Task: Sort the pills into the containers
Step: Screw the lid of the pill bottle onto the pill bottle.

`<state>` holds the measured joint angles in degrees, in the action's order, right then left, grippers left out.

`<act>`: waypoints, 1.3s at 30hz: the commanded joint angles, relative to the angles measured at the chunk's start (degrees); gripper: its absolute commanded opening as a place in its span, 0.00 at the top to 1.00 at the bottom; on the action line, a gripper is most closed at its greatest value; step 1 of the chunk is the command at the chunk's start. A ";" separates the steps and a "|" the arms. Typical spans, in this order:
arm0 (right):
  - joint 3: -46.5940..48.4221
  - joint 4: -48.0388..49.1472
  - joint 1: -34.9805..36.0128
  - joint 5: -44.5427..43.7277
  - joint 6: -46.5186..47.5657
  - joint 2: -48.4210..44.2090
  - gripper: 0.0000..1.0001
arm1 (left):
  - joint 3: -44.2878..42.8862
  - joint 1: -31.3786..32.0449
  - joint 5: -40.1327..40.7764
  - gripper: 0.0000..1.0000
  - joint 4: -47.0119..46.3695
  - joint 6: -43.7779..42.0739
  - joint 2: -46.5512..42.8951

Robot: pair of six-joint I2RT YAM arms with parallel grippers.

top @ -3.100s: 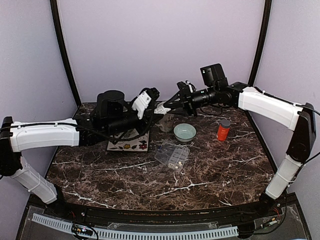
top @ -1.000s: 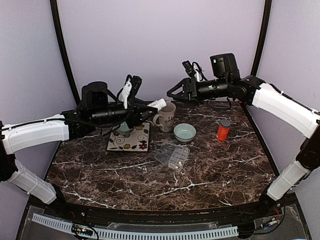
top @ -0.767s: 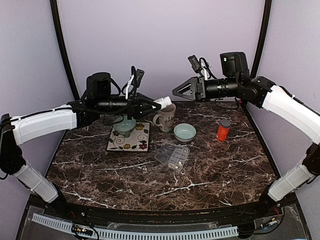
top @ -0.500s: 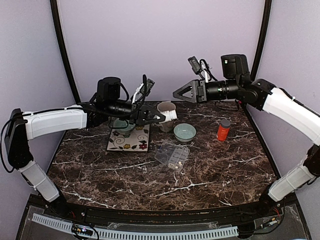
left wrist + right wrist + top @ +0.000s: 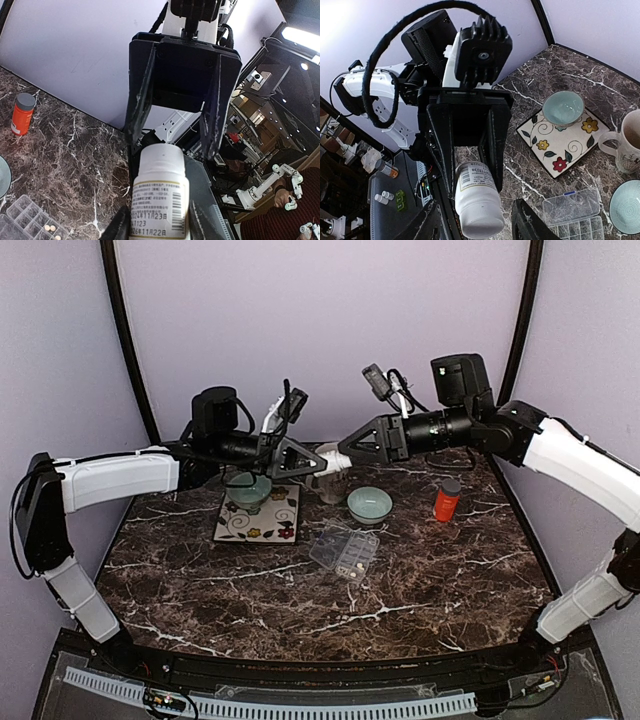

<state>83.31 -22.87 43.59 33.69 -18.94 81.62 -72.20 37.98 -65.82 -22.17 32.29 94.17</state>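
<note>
A white labelled pill bottle (image 5: 160, 195) hangs level above the back of the table, with my left gripper (image 5: 316, 462) shut on its body. Its white cap (image 5: 482, 224) points at my right gripper (image 5: 343, 447), whose open fingers (image 5: 530, 220) stand on either side of the cap with a gap on each side. The clear pill box (image 5: 344, 551) with its containers lies open at mid-table, below both grippers. A few pale pills (image 5: 49, 228) rest in one compartment.
An orange grey-capped bottle (image 5: 446, 500) stands at the right. One pale green bowl (image 5: 370, 504) sits behind the pill box, and another (image 5: 250, 490) on a flowered tile (image 5: 262, 521). A mug (image 5: 629, 141) stands behind the grippers.
The left arm has swung the bottle round so its cap faces right. The right gripper has come left onto the cap, its jaws narrowing a little.
</note>
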 commanded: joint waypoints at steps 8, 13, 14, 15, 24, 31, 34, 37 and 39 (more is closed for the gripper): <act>-0.67 -0.72 1.82 -0.38 2.06 -0.28 0.54 | -1.88 -1.23 -3.19 1.00 -4.92 3.48 0.29; -0.87 -0.67 1.82 -0.41 2.15 -0.24 0.55 | -1.79 -1.50 -3.94 1.00 -6.84 5.02 0.73; -0.82 -0.66 1.80 -0.34 2.22 -0.16 0.56 | -1.80 -1.50 -4.10 1.00 -6.95 5.10 0.83; -0.74 -0.65 1.80 -0.36 2.24 -0.03 0.57 | -1.80 -1.50 -4.26 1.00 -7.11 5.28 0.90; 1.17 -1.62 2.00 0.11 2.94 1.83 0.62 | -2.04 -1.50 -5.09 1.00 -7.66 5.75 1.54; 2.41 -2.20 2.19 -0.44 3.30 2.30 0.88 | -2.09 -1.58 -5.49 1.00 -7.57 5.59 1.91; 2.68 -2.41 2.23 -0.12 3.16 2.31 0.89 | -2.15 -1.58 -5.43 1.00 -6.10 4.35 1.94; 2.94 -2.50 2.26 0.36 2.74 2.48 0.90 | -2.14 -1.61 -5.33 1.00 -6.26 4.32 1.98; 3.27 -2.46 2.20 0.70 1.60 2.78 0.92 | -2.26 -1.50 -4.56 1.00 -5.60 3.56 1.65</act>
<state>84.33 -26.30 45.45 33.87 -16.19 83.79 -72.47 36.60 -70.48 -28.10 37.50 96.44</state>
